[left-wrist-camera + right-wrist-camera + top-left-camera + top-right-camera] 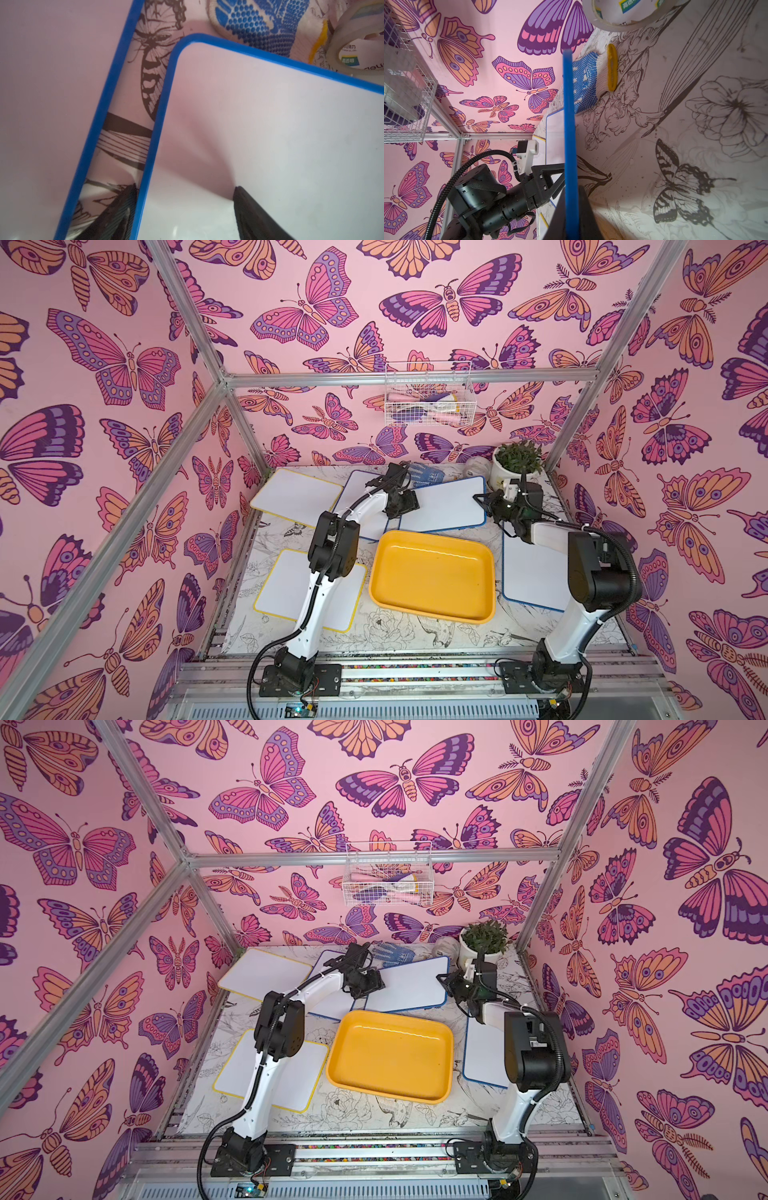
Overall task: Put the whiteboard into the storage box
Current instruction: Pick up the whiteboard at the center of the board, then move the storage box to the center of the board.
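Five whiteboards lie on the table point(390, 639), all outside the box point(432, 576). Two are yellow-edged: the far yellow board point(291, 493) and the near yellow board point(278, 593). Three are blue-edged: the left blue board point(356, 485), the right blue board point(532, 576) and the middle board point(446, 504). There is one box, one glove point(428, 475), one tape roll point(476, 466), one plant point(519, 458) and one wire basket point(430, 402) on the back wall.

Both top views show the whole layout but hide the fingertips. The left wrist view shows the left gripper point(185, 187) spread wide and holding nothing. One finger is over the middle board's face and the other is over the table strip between the two blue boards. The right wrist view shows the middle board edge-on, with the right gripper point(572, 207) clamped on its blue rim at the plant end. That end is off the table.

The middle board is beside the left blue board, and its near edge runs just beside the box's far rim. The box sits mid-table. The right blue board is just beside its right rim and the near yellow board is near its left. Bare table runs along the front.
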